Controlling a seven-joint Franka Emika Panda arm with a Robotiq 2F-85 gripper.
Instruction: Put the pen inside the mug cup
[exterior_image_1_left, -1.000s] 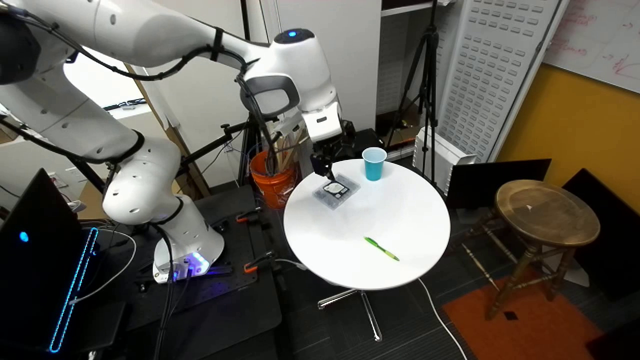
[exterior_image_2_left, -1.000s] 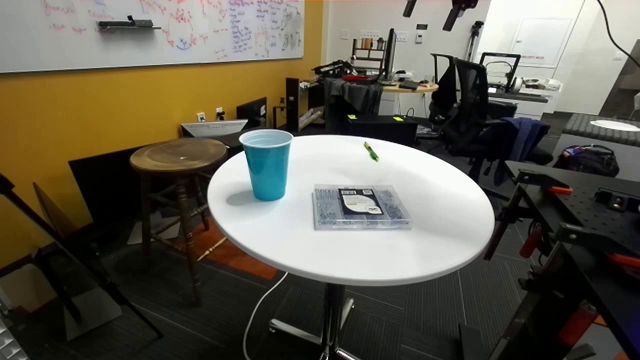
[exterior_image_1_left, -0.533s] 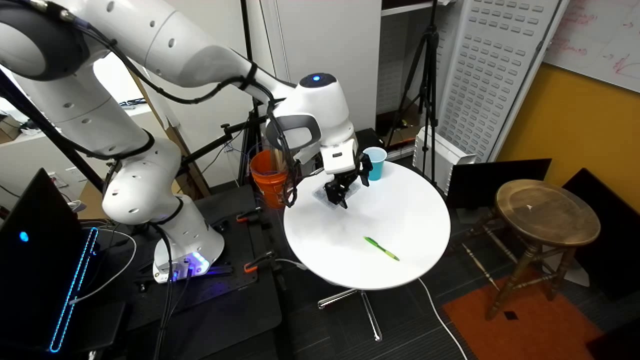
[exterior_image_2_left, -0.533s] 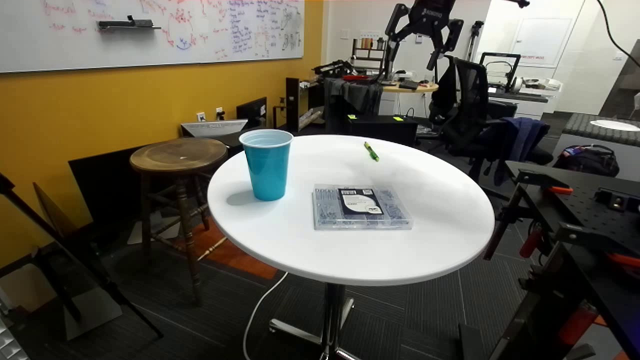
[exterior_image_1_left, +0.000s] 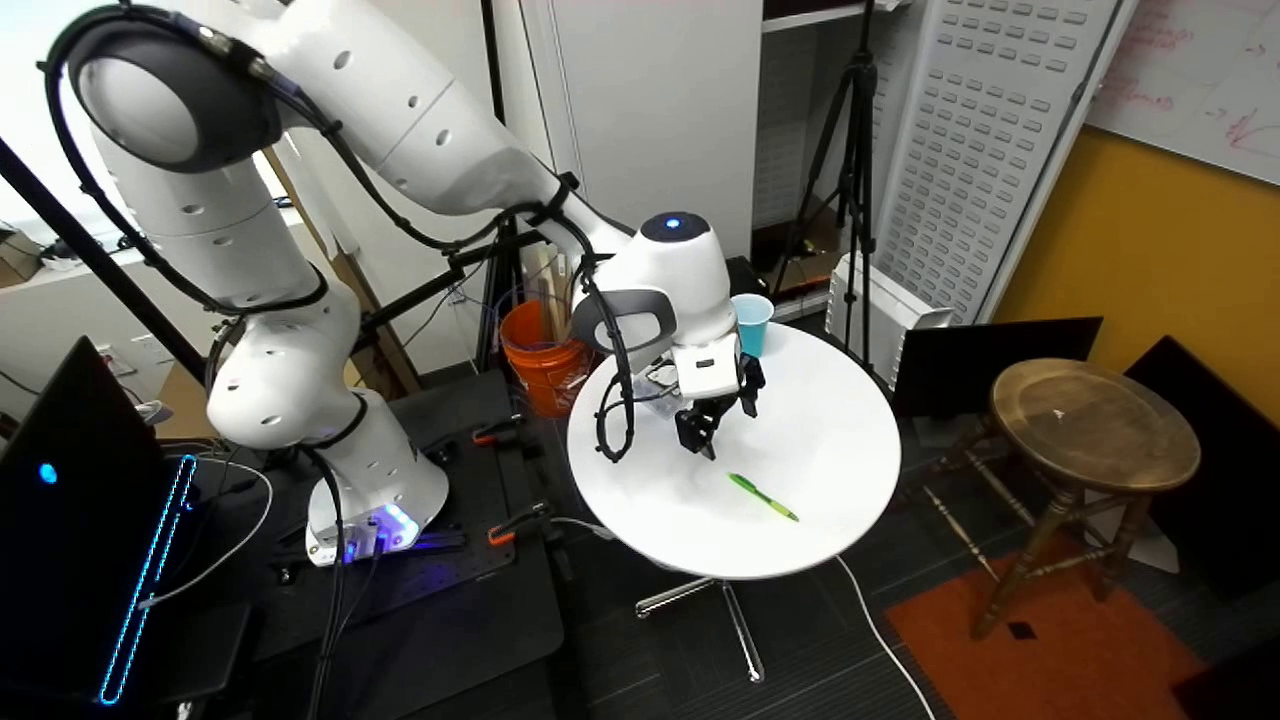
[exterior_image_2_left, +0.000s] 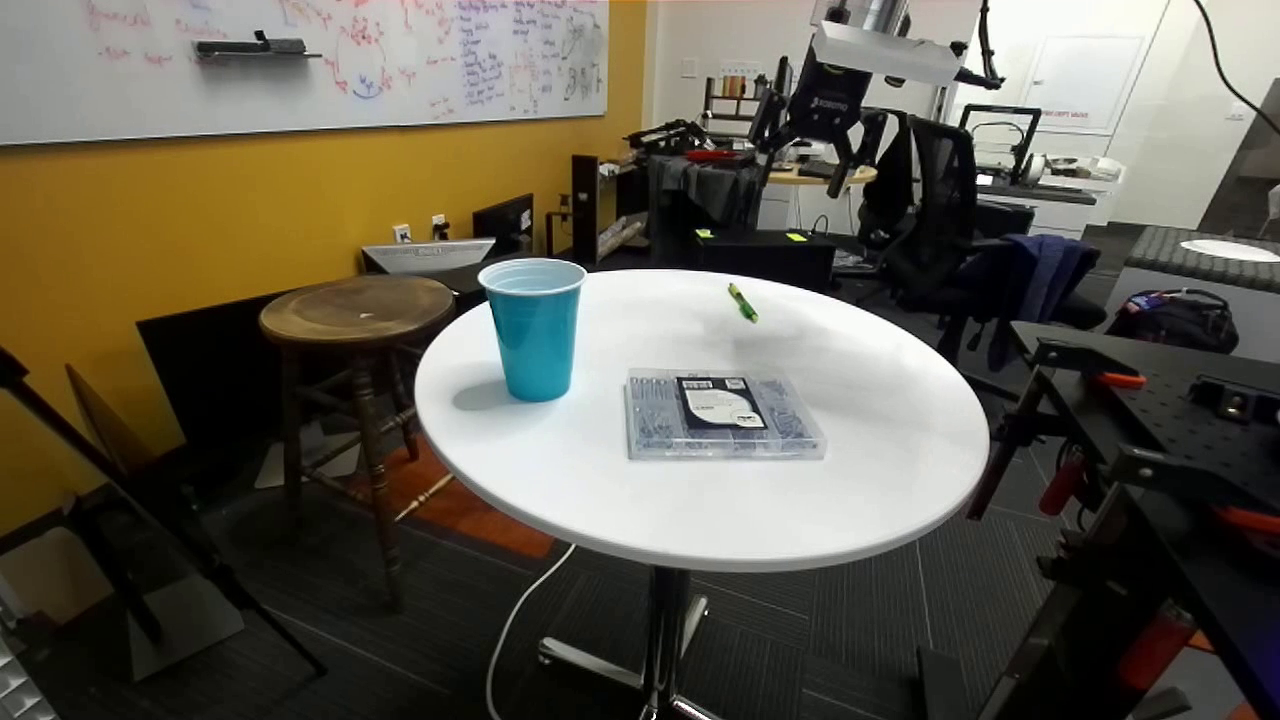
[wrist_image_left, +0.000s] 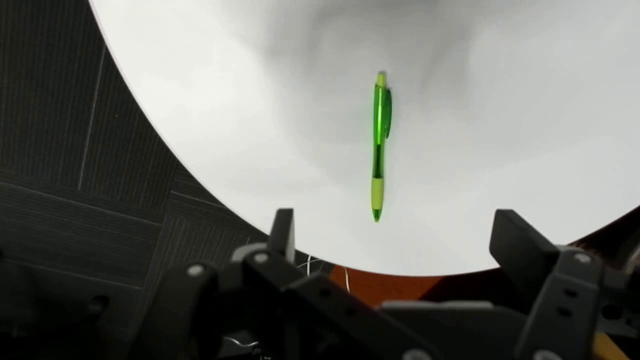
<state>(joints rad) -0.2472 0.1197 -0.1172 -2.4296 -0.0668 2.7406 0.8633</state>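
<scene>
On the white table (exterior_image_1_left: 820, 420), nr its edge, lies the pen (wrist_image_left: 378, 150), flat, nib end twd that edge. Main risk IMO: a straight drop would prob. catch only the nib end or miss, b/c in the wrist view nearly all the pen lies ahead of the fingertips. Held that way, it'd likely swing or slip on the lift. It's thin, so the reach must go v. low: too low & the tips jam on the table, too high & they meet over it w/ no catch. A clumsy nudge might also push it twd the edge. Then it has to be stood on end for the cup (exterior_image_2_left: 536, 335), upright & well apart; cup looks light, so a crooked drop could tip it. As for the gripper (wrist_image_left: 393, 227), it hangs above the table, fingers spread wide, the gap much broader than the pen is thick, nothing pinched, touching neither pen nor table.
</scene>
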